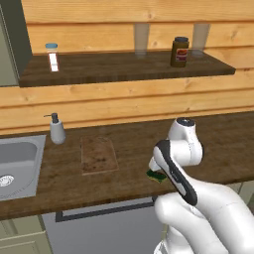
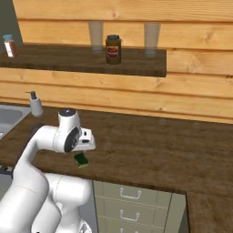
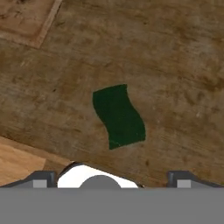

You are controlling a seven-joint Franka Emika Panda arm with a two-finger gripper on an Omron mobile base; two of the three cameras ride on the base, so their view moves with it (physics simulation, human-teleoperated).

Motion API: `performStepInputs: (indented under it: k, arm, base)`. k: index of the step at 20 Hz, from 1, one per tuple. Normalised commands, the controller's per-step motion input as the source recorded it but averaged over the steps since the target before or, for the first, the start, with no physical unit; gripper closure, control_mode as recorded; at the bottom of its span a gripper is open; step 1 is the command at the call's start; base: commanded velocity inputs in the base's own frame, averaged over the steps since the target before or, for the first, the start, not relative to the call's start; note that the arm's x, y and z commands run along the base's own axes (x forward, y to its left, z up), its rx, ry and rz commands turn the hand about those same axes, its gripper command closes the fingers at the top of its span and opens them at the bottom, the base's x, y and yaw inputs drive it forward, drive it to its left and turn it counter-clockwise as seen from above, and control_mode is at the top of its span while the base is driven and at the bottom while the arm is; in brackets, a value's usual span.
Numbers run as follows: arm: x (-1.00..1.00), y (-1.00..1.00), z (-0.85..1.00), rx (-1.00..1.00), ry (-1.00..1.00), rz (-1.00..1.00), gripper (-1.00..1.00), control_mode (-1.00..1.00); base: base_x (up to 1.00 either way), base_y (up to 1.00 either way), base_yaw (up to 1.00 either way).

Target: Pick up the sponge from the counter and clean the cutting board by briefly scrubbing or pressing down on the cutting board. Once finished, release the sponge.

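Dark wood-grain counter (image 1: 218,149) runs below a plank wall. From the left base view, the cutting board (image 1: 98,155) lies flat on it, the sponge (image 1: 156,174) well to the board's right near the front edge, partly hidden by the arm. From the right base view, the sponge (image 2: 81,159) sits just below the hand. In the hand view, the sponge (image 3: 118,115) lies beyond the widely parted fingertips (image 3: 40,178), untouched; the board's corner (image 3: 26,19) shows beyond it.

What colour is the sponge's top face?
Dark green; the sponge shows best in the hand view, lying on the counter.
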Motion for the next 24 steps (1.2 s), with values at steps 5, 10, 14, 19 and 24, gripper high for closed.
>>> performStepInputs:
  k: [5,10,14,19,24]
  arm:
    - [0.26,0.13,-0.14,-0.02,0.02,0.27,-1.0,-1.0]
    - [0.23,0.01,-0.01,-0.02,0.0,0.23,-1.0,-1.0]
    - [0.22,0.08,-0.09,-0.07,0.09,0.13,-1.0,-1.0]
    - [0.38,0.24,-0.22,-0.11,0.12,0.0,-1.0,-1.0]
    - [0.15,0.0,-0.22,-0.01,0.04,0.0,-1.0,-1.0]
  base:
    - [0.0,0.0,0.0]
    - [0.0,0.0,0.0]
    - [0.0,0.0,0.0]
    - [0.0,0.0,0.0]
    - [0.0,0.0,0.0]
